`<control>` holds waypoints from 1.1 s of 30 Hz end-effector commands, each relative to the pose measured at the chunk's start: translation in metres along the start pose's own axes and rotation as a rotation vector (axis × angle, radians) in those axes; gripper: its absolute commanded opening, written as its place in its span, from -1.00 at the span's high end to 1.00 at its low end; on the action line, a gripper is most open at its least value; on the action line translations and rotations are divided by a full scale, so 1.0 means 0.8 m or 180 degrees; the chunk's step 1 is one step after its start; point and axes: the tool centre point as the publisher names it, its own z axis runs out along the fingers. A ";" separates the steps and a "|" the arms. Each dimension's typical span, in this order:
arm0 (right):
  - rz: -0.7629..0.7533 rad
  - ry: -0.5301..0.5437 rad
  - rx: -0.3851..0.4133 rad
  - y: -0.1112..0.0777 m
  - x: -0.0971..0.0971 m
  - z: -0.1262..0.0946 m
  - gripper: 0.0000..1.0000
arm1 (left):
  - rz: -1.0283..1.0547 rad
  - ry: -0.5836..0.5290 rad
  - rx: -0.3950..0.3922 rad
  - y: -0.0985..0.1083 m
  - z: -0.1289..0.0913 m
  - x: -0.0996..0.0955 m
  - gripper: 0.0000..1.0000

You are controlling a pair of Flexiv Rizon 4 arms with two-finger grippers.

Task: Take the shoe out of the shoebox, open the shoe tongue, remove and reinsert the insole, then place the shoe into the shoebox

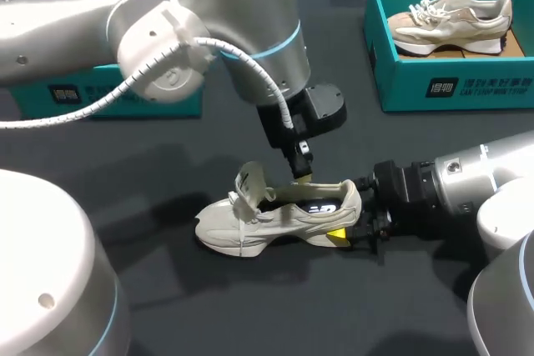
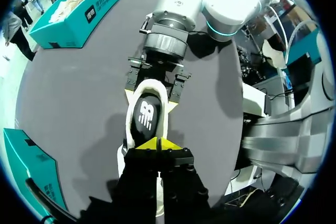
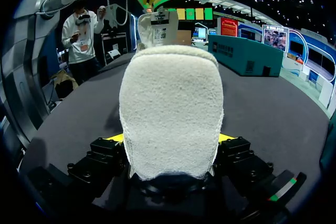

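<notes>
Shoe [image 1: 275,218] stood upright on the table [image 1: 167,164], right gripper [image 1: 349,223] clamped on both sides of its heel, left gripper [image 1: 301,174] just above its opening with tips together (couldn't tell if they pinched the insole [image 2: 146,119]).

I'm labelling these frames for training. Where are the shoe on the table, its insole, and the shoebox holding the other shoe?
shoe [image 1: 227,237]: head view, side of its forefoot.
insole [image 2: 147,116]: left wrist view, its dark upper surface.
shoebox [image 1: 400,81]: head view, its front wall.
</notes>
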 end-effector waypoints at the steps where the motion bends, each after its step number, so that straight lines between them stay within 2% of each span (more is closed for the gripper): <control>1: -0.0001 -0.0009 0.0008 -0.003 -0.001 0.002 1.00 | -0.0003 -0.0010 -0.0013 -0.003 0.002 0.001 1.00; 4: -0.0001 -0.0009 0.0008 -0.003 -0.001 0.002 1.00 | -0.0003 -0.0010 -0.0013 -0.003 0.002 0.001 1.00; 8: -0.0001 -0.0009 0.0008 -0.003 -0.001 0.002 1.00 | 0.0094 0.0054 -0.0157 -0.007 0.039 -0.003 1.00; 13: -0.0001 -0.0009 0.0008 -0.003 -0.001 0.002 1.00 | 0.0137 0.0011 -0.0173 -0.007 0.060 -0.004 1.00; 26: -0.0001 -0.0009 0.0008 -0.003 -0.001 0.002 1.00 | 0.0207 0.0012 -0.0170 -0.006 0.064 -0.006 1.00; 33: -0.0001 -0.0009 0.0008 -0.003 -0.001 0.002 1.00 | 0.0263 0.0136 -0.0224 -0.008 0.096 -0.017 1.00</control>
